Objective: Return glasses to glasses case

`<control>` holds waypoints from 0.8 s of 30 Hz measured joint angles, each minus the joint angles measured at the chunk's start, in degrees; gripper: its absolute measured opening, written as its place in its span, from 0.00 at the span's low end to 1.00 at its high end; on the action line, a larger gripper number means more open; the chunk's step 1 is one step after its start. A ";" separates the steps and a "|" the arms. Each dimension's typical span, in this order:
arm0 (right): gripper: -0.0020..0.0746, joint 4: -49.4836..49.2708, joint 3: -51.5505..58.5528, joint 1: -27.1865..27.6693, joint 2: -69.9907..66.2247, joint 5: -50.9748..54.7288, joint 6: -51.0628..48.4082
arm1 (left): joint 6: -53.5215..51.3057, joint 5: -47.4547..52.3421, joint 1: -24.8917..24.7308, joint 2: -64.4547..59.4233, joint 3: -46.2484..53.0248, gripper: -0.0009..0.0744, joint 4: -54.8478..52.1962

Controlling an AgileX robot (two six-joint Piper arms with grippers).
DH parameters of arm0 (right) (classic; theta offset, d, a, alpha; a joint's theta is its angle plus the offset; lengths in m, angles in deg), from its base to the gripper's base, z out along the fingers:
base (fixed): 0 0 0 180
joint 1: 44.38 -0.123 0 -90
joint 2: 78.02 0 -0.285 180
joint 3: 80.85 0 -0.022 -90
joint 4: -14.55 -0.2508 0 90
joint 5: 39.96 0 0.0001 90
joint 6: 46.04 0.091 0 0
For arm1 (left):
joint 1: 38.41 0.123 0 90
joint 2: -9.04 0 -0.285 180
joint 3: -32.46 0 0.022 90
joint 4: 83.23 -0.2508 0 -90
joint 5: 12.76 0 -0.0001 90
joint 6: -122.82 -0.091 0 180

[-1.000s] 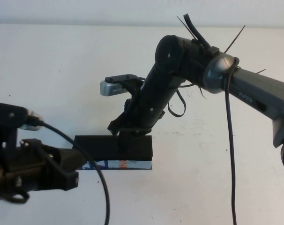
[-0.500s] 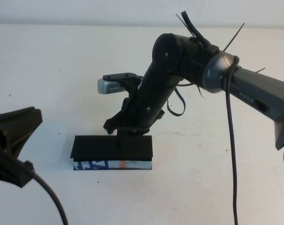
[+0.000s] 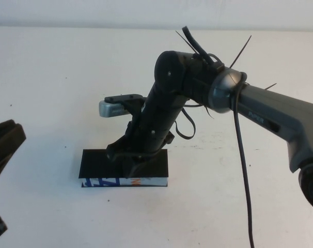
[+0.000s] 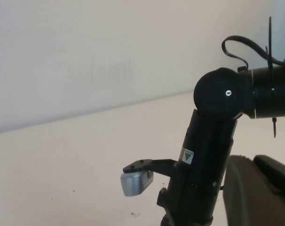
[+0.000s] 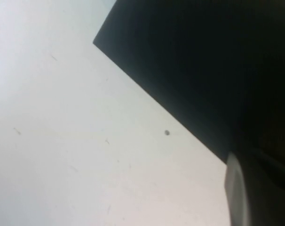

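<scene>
White counter [image 3: 53, 77], pale wall behind. Glasses case [image 3: 97, 164] near front edge, left of centre, lid flat and shut; patterned front edge facing front. Glasses not visible. Right gripper [image 3: 133, 160] pressed down on lid, arm reaching in from right edge, elbow high; fingers' state: cannot tell. Left gripper [image 3: 1, 150] at left edge, raised, fingers' state: cannot tell. Step judged: closing. Next: lift clear.

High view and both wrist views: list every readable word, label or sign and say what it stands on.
Pale lettering on the grey forearm of the right arm: too blurred to read.
Triangular warning sticker on the right arm's black link: symbol too small to read.
Blue, white and orange pattern on the black rectangular glasses case, which the right gripper presses: blue Z-like letters and an orange N.
</scene>
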 joint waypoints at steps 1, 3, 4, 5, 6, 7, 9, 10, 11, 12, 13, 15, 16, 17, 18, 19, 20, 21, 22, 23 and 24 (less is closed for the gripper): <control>0.01 0.00 0.00 0.00 0.00 0.00 0.00 | 0.00 0.09 0.00 0.54 0.00 0.01 -0.14; 0.01 0.11 0.00 0.00 0.00 0.00 -0.42 | 0.00 0.09 0.00 1.34 0.00 0.01 -0.14; 0.01 0.11 0.00 0.00 0.22 0.00 -0.78 | 0.00 -0.04 0.00 1.83 0.00 0.01 -0.14; 0.01 0.11 0.00 0.00 0.68 0.00 -0.93 | 0.00 -0.49 0.00 2.48 0.00 0.01 -0.14; 0.01 0.44 0.04 -0.25 1.42 0.00 -1.03 | 0.00 -1.29 0.00 3.12 0.00 0.01 -0.14; 0.01 1.20 0.04 -0.56 2.63 0.00 -1.16 | 0.00 -2.57 0.00 3.89 0.00 0.01 -0.14; 0.01 2.99 0.04 -1.12 5.78 0.00 -1.05 | 0.00 -5.89 0.00 5.53 0.30 0.01 -0.26; 0.01 4.08 0.04 -1.43 8.00 0.00 -0.87 | 0.00 -8.23 0.00 6.60 0.86 0.01 -0.49; 0.01 5.26 0.04 -1.68 9.89 0.00 -0.60 | 0.00 -10.60 0.00 7.48 1.57 0.01 -0.93; 0.01 6.29 0.04 -1.82 12.41 0.00 -0.30 | 0.00 -12.82 0.00 8.51 2.72 0.01 -1.39; 0.01 7.12 0.14 -1.94 15.03 0.12 0.25 | 0.00 -14.62 0.00 9.52 4.16 0.01 -1.52; 0.01 8.64 1.30 -1.94 20.84 0.12 0.99 | 0.00 -16.32 0.00 11.13 7.12 0.01 -1.44; 0.01 9.39 2.40 -1.94 23.98 0.12 1.58 | 0.00 -16.56 0.00 11.75 8.91 0.01 -0.94; 0.01 9.99 3.54 -1.94 26.60 0.24 2.21 | 0.00 -16.56 0.00 12.14 10.75 0.01 -0.51; 0.01 10.84 5.28 -1.94 30.01 0.24 2.87 | 0.00 -16.56 0.00 12.41 12.57 0.01 0.01; 0.01 11.67 7.35 -1.94 33.56 0.37 3.60 | -0.12 -16.68 0.00 12.70 14.39 0.01 0.31; 0.01 12.52 9.77 -1.94 36.46 0.48 4.25 | -0.12 -16.98 0.00 12.80 15.85 0.01 0.63; 0.01 13.49 12.44 -1.94 40.19 0.49 5.21 | -0.12 -17.30 0.00 12.80 17.63 0.01 0.67; 0.01 14.41 15.34 -1.94 44.00 0.30 6.01 | -0.12 -17.67 0.00 12.80 19.41 0.01 0.75; 0.01 15.13 17.78 -1.94 47.05 -0.26 6.68 | -0.12 -17.93 0.00 12.80 20.81 0.01 0.75; 0.01 15.96 20.94 -1.94 50.91 -1.15 7.49 | -0.12 -18.26 0.00 12.80 22.48 0.01 0.87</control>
